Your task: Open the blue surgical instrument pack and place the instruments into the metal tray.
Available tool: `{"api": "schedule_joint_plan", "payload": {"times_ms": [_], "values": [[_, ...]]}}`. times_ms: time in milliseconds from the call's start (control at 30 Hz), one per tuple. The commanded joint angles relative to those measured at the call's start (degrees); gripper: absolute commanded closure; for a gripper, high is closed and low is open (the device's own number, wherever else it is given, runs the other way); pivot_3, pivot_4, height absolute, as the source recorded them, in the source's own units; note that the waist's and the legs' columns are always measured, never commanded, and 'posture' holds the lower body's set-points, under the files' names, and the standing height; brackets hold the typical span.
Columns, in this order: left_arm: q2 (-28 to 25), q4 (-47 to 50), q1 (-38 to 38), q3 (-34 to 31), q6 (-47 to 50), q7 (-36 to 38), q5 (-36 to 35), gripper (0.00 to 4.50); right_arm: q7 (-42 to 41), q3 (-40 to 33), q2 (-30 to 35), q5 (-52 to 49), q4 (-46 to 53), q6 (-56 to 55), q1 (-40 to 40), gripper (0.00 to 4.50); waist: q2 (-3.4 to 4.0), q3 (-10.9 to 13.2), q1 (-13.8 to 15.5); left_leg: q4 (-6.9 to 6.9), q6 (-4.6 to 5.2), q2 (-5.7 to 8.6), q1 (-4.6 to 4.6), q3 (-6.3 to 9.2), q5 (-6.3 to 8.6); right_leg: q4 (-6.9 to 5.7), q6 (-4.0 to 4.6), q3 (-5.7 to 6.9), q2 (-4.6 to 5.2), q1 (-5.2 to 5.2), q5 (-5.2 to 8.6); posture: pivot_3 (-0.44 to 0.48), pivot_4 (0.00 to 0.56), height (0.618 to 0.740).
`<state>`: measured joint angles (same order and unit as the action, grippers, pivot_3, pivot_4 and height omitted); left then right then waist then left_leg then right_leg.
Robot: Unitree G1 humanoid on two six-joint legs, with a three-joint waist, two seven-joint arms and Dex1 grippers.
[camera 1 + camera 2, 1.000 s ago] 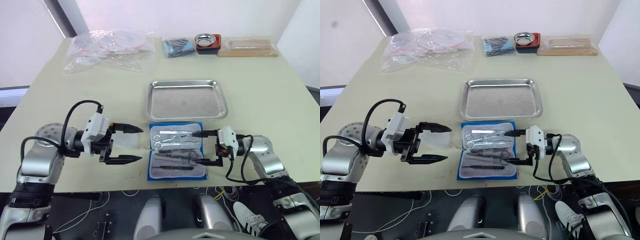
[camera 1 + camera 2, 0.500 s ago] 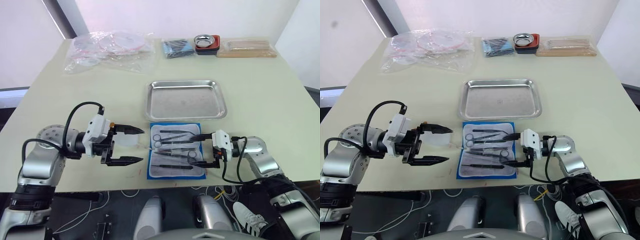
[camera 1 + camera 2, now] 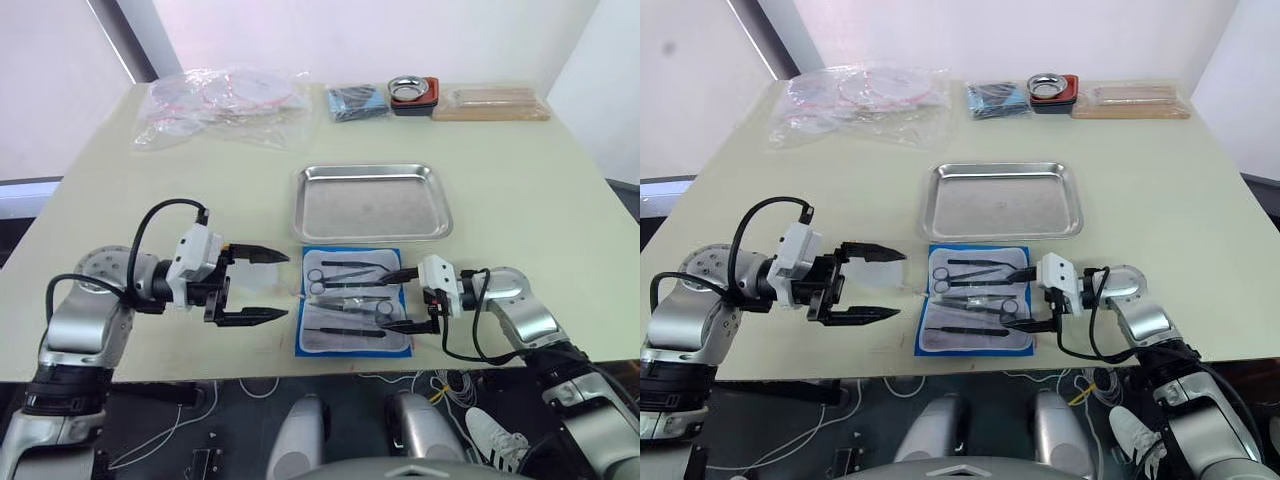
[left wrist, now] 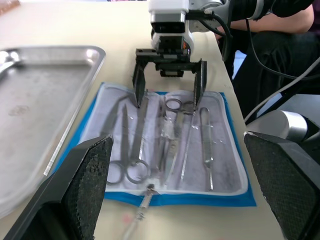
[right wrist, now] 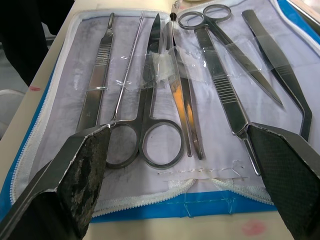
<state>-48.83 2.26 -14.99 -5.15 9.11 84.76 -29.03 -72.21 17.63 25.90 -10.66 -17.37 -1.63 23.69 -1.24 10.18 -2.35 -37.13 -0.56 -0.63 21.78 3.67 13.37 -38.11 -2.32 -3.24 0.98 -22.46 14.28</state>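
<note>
The right pincer [image 3: 402, 298] stands wide, holding nothing, its two black fingers reaching in over the near edge of the blue surgical instrument pack [image 3: 353, 314], one finger toward the tray side and one toward the counter's front edge. Between and just past those fingers lie the instruments [image 5: 165, 95]: ring-handled scissors, straight tweezers and slim handles, all flat on the pale lining under clear strips. So the pack is already open, and none of the tools appears lifted. Beyond the pack, away from the robot, the metal tray [image 3: 371, 201] sits bare of instruments, close to the pack's far edge. On the pack's other side the left pincer [image 3: 268, 286] hangs wide too, empty, just clear of the wrap above the counter [image 3: 520, 190]. By my reading, the opening is done; every transfer is left.
</note>
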Motion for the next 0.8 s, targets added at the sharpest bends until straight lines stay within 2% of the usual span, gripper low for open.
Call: {"api": "schedule_joint_plan", "payload": {"times_ms": [33, 200, 300, 367, 667, 800], "values": [[1.2, -3.2, -2.4, 1.2, -2.4, -0.4, 1.9, 0.09, 1.5, 2.9, 0.2, 4.7, -4.9, 1.7, -1.9, 0.00, -0.03, 0.0, 0.0, -0.01, 0.00, -0.01, -0.02, 0.00, 0.00, 0.00, 0.01, 0.00, 0.00, 0.01, -0.01, 0.000, 0.150, 0.740], [3.3, -8.7, -6.7, 4.2, -3.7, 0.5, 4.1, 0.09, 1.5, 3.0, 0.6, 5.0, -5.3, 1.2, -1.9, 0.00, -0.12, -0.1, 0.0, -0.01, 0.00, -0.06, -0.02, 0.01, 0.00, -0.01, 0.04, 0.03, -0.05, 0.00, -0.04, 0.000, 0.150, 0.740], [4.5, -13.4, -10.2, 6.2, -4.7, 1.6, 6.0, 0.94, 1.7, 3.2, 0.4, 4.9, -5.4, 1.3, -1.9, 0.00, -0.15, -0.2, 0.0, -0.02, 0.00, -0.06, -0.02, -0.01, 0.00, -0.01, 0.03, 0.02, -0.05, 0.00, -0.05, 0.000, 0.150, 0.740], [6.4, -19.1, -13.6, 8.6, -8.3, 1.8, 9.4, 1.87, 1.6, 3.1, 0.3, 4.6, -5.1, 1.8, -1.9, 0.00, -0.16, -0.2, 0.0, -0.02, 0.00, -0.05, -0.02, -0.01, 0.00, -0.01, 0.03, 0.02, -0.06, 0.00, -0.05, 0.000, 0.150, 0.740], [14.6, -39.2, -24.4, 13.4, -20.5, 3.4, 16.8, 1.87, 2.4, 2.6, 0.0, 4.6, -5.5, 1.5, -1.5, 0.00, -0.22, -0.3, -0.1, -0.04, 0.00, -0.05, 0.01, -0.01, -0.01, -0.01, -0.13, 0.01, -0.09, -0.01, -0.15, 0.000, 0.150, 0.740], [16.2, -45.3, -26.8, 13.6, -23.4, 4.5, 18.2, 1.87, 2.8, 2.6, 0.0, 4.6, -5.4, 1.6, -1.8, 0.00, -0.22, -0.3, -0.2, -0.04, 0.01, -0.04, 0.00, -0.02, -0.01, -0.02, -0.15, -0.01, -0.09, 0.00, -0.16, 0.000, 0.150, 0.740]]}}
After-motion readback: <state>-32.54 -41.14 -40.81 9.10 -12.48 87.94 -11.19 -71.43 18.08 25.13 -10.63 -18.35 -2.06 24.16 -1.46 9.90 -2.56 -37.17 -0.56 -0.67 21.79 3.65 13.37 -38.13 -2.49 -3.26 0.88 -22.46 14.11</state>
